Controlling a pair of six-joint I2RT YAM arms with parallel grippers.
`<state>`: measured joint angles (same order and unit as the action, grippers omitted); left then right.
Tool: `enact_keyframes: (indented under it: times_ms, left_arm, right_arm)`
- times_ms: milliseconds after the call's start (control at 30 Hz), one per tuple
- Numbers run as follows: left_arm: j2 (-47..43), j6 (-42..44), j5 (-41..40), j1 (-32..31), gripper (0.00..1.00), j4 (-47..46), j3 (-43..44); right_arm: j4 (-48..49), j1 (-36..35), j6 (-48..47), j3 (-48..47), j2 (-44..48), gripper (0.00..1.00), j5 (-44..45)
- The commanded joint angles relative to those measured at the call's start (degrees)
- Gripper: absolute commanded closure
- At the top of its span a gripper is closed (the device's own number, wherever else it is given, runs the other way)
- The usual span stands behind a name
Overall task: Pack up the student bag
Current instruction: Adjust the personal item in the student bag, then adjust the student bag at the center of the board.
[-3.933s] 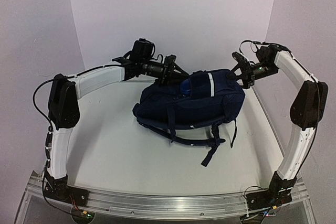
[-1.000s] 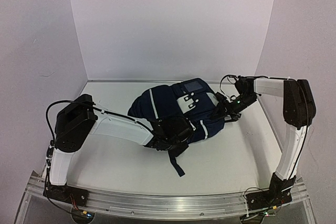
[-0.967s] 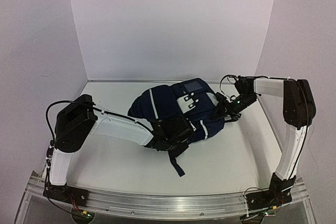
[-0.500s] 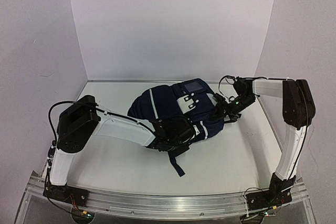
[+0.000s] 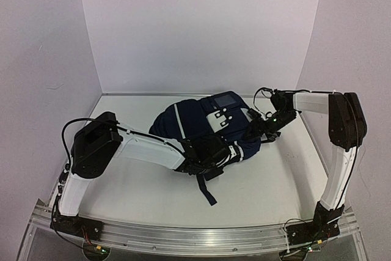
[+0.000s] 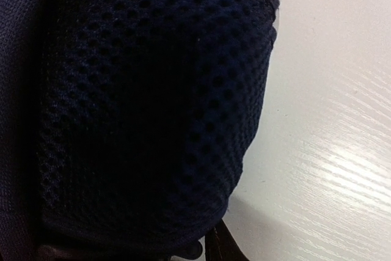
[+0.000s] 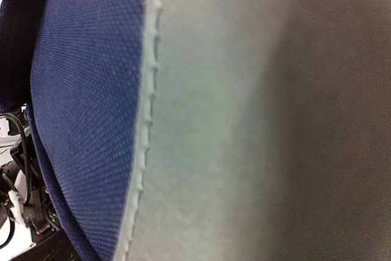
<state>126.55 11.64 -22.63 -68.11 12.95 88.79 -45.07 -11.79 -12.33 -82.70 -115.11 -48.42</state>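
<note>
The student bag (image 5: pixel 192 120), navy with thin white stripes, lies mid-table with its white buckle patch (image 5: pixel 221 117) facing up. One dark strap (image 5: pixel 206 192) trails toward the front. My left gripper (image 5: pixel 215 154) sits low at the bag's near edge. In the left wrist view, dark mesh padding (image 6: pixel 146 108) fills much of the frame, with white table on the right. Only a dark fingertip (image 6: pixel 223 246) shows. My right gripper (image 5: pixel 255 130) presses against the bag's right side with its jaws wide. Its wrist view shows blue fabric (image 7: pixel 91 108), a blurred pale surface (image 7: pixel 244 120) and some dark gripper parts and cables.
A lighter blue panel (image 5: pixel 225 99) shows at the bag's far end. White walls close in the table (image 5: pixel 122 187) at the back and on both sides. The left arm lies low across the front left; the right arm reaches in from the right wall.
Since the earliest frame the bag has been turned over, patch side up, and both arms have come down. Over the last second my left gripper slid slightly right along the near edge.
</note>
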Motion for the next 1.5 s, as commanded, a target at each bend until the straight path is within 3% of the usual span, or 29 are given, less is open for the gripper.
enact_keyframes:
  times_ms: [0,167,267,333,367,533,700,967,1067,1200,1400,1467]
  left_arm:
    - [-10.6,-12.6,2.0,-0.4,0.71,0.1,-0.5]
    - [-19.4,-28.2,3.1,-0.2,0.41,15.1,-1.7]
    - [-22.0,-33.3,6.1,0.8,0.21,20.9,0.2]
    - [-23.7,-36.8,9.4,3.8,0.04,22.5,0.9]
    - [-24.6,-39.8,12.3,6.6,0.01,22.5,0.7]
    - [-25.3,-45.6,21.7,23.5,0.00,21.1,1.2]
    - [-16.3,-46.2,28.9,37.4,0.00,21.5,9.7]
    - [6.4,-40.8,42.4,43.1,0.00,24.3,33.2]
    - [10.6,-40.7,50.3,43.0,0.00,22.3,35.3]
    - [5.5,-40.2,55.9,41.7,0.12,17.3,24.0]
    - [-18.0,-45.6,52.5,37.1,0.28,5.8,-8.9]
    - [-24.4,-48.3,50.9,35.2,0.31,5.0,-16.2]
  right_arm:
    - [-4.1,-0.5,0.6,-0.5,2.0,0.02,-0.7]
    - [-7.5,6.4,-0.5,-4.1,4.4,0.02,0.8]
    - [-9.5,8.6,-0.7,-7.0,6.2,0.02,1.2]
    - [-9.4,8.7,0.0,-7.6,8.4,0.02,0.5]
    - [-8.7,8.7,1.1,-7.5,9.3,0.02,-0.2]
    - [-5.5,6.6,7.1,-3.6,11.9,0.02,-1.2]
    - [-5.3,1.6,6.8,2.7,13.8,0.02,1.2]
    - [-1.5,-3.1,8.5,9.6,11.8,0.02,6.3]
    - [-0.3,-3.2,9.9,7.7,8.6,0.02,7.4]
    - [0.2,-2.7,9.9,1.1,3.8,0.02,10.2]
    - [0.4,-2.3,8.4,-12.7,-6.0,0.02,10.6]
    - [0.5,-2.5,8.5,-19.0,-10.0,0.02,9.3]
